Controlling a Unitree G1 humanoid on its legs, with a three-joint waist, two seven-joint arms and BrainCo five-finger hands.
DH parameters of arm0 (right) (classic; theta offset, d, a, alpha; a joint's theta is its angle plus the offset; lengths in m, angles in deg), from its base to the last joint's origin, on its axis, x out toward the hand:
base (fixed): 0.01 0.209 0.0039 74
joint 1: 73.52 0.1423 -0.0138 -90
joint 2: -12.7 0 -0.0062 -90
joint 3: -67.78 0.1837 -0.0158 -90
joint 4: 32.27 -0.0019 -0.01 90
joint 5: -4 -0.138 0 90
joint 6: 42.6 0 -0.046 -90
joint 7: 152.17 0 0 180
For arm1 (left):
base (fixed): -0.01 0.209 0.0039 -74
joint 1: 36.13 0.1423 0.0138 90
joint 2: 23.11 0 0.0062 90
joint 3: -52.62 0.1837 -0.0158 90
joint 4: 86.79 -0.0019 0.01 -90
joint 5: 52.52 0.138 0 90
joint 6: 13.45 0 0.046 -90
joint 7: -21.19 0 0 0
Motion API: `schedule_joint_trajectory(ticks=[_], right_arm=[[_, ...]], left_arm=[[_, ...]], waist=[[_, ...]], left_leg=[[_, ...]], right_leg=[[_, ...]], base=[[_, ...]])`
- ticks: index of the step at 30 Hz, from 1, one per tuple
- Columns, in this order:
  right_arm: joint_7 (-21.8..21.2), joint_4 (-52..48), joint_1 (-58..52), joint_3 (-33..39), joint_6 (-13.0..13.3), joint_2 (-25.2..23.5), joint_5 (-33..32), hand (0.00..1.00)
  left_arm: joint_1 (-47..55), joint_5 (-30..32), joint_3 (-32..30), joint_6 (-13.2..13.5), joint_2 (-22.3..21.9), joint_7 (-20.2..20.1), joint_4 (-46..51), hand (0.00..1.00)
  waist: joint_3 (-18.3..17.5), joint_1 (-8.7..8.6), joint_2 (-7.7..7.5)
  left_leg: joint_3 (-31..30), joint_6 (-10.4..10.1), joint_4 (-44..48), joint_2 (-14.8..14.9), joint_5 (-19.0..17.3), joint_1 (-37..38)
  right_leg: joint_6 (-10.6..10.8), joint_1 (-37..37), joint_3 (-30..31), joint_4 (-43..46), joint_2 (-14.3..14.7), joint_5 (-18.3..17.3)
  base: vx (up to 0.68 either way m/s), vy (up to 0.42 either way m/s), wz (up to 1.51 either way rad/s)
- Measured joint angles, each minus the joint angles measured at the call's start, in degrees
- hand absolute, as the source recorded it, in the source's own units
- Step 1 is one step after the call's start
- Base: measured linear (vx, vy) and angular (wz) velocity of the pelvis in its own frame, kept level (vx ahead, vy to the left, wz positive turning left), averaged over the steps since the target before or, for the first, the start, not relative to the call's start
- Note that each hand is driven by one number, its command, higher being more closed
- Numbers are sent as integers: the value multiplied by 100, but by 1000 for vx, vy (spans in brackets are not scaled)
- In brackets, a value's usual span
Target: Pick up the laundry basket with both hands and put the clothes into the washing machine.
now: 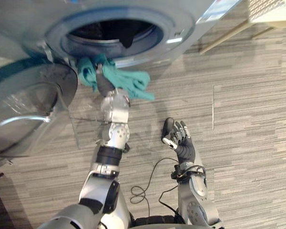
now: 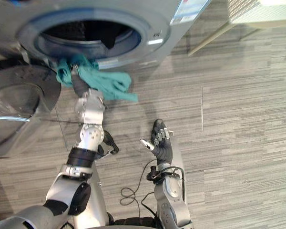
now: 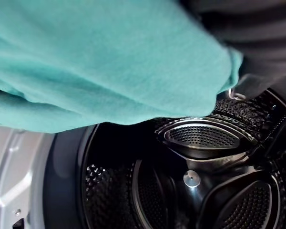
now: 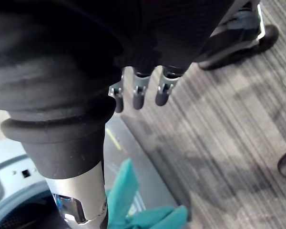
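The fingers (image 4: 138, 95) of my right hand (image 1: 178, 138) are loose and nearly straight, and they hold nothing. That hand hangs palm inward above the floor (image 1: 248, 152), well apart from the machine.

My left hand (image 1: 105, 86) is up at the mouth of the washing machine (image 1: 181, 28), tucked into a teal cloth (image 1: 133, 82). The cloth covers the front of that hand, which grips it. The cloth hangs from that hand in front of the round opening. In the left wrist view it sits just in front of the dark drum (image 3: 195, 191). A dark thing (image 1: 126, 36) is inside the drum already; it may be more clothes. The door (image 1: 24, 105) is swung wide open on my left.

I think I am at the step of putting the clothes in, with this cloth not yet in. Next I need to push my left hand in, past the lip, so the cloth goes in and does not slide to the floor. Then I can let go.
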Motion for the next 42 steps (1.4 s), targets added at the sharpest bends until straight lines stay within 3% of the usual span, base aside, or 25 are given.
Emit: schedule_joint_trajectory(ticks=[4,7,9,15,19,21,25,28,30,37,38,39,40,41,42], right_arm=[[48,101,324,11,121,-2,-61,0],[-387,97,496,152,435,9,-608,0],[-763,165,541,219,627,-20,-1416,0],[-1394,166,552,222,892,-137,-2712,0],[-1556,148,560,205,894,-169,-2971,0],[-1606,118,561,154,893,-140,-2988,0],[-1668,-141,568,51,883,-136,-3096,0],[-1660,-240,567,159,888,-141,-3144,0],[-1647,-335,567,173,884,-144,-3159,0],[-1616,-469,564,216,1015,-141,-3321,0],[-1644,-513,547,216,1078,-132,-3321,0],[-1661,-533,534,217,1091,-117,-3321,0],[-1706,-571,504,221,1104,-90,-3339,0],[-1887,-645,409,255,1131,-58,-3432,0],[-1966,-666,374,267,1161,-52,-3456,0]], left_arm=[[-740,-90,47,92,226,60,79,100],[-1264,-96,123,108,451,2,79,100],[-1724,-293,300,114,767,-164,-35,100],[-3122,-851,730,137,1228,-558,-561,100],[-3927,-866,950,171,1529,-592,-1208,100],[-4528,-524,1004,45,1765,-540,-1671,100],[-5844,466,1224,-429,2328,-310,-2368,100],[-6053,905,1316,-703,2468,-369,-2525,100],[-6340,1019,1147,-1056,2667,-109,-2926,100],[-6938,1224,1298,-1089,2767,1033,-2880,100],[-7133,2014,1589,-1125,2787,1425,-2642,100],[-7215,2372,1727,-1136,2820,1530,-2577,100],[-7322,3120,1943,-1286,2879,1620,-2480,100],[-7415,4342,2248,-1538,3053,1607,-2421,0],[-7467,4806,2434,-1652,3158,1581,-2419,0]], waist=[[1,-26,0],[1,-67,0],[9,-128,-8],[10,-155,-10],[14,-179,-23],[42,-201,-106],[40,-290,-124],[41,-251,-125],[41,-271,-125],[43,-283,-121],[44,-286,-120],[44,-286,-120],[44,-286,-120],[43,-276,-120],[42,-275,-117]], left_leg=[[-272,2,495,72,-11,-834],[-354,-2,682,93,-11,-1312],[-376,5,829,173,-6,-1569],[-419,8,950,189,-6,-1869],[-395,32,1008,270,-23,-1920],[-360,54,1025,348,-39,-1972],[-323,58,1000,455,-38,-2215],[-335,59,961,467,-35,-2300],[-309,68,873,465,-26,-2378],[-133,70,673,420,-23,-2374],[-74,72,669,424,-24,-2374],[-57,72,670,436,-24,-2374],[-38,73,669,453,-24,-2373],[-32,73,663,459,-25,-2367],[-35,73,649,461,-25,-2364]], right_leg=[[-27,-735,-30,543,-39,-129],[-30,-1199,-22,740,-52,-153],[-85,-1447,-26,844,-40,-118],[-148,-1723,-29,933,-40,-82],[-151,-1769,-28,928,11,-75],[-164,-1856,-16,900,70,-60],[-189,-2083,-29,760,178,63],[-196,-2132,-73,708,191,72],[-182,-2195,-92,580,211,128],[-162,-2287,-60,438,184,146],[-162,-2322,-56,438,159,146],[-162,-2326,-59,435,158,146],[-162,-2325,-74,426,156,146],[-162,-2319,-96,425,146,146],[-162,-2315,-110,424,136,146]], base=[[-129,-92,11],[-124,-60,2],[-99,-32,-9],[-19,-3,-2],[-15,4,-7],[-31,2,-24],[-29,10,-17],[-4,4,-2],[-40,15,-5],[-9,25,1],[13,40,-2],[18,51,-5],[14,40,-5],[13,39,-3],[13,36,6]])
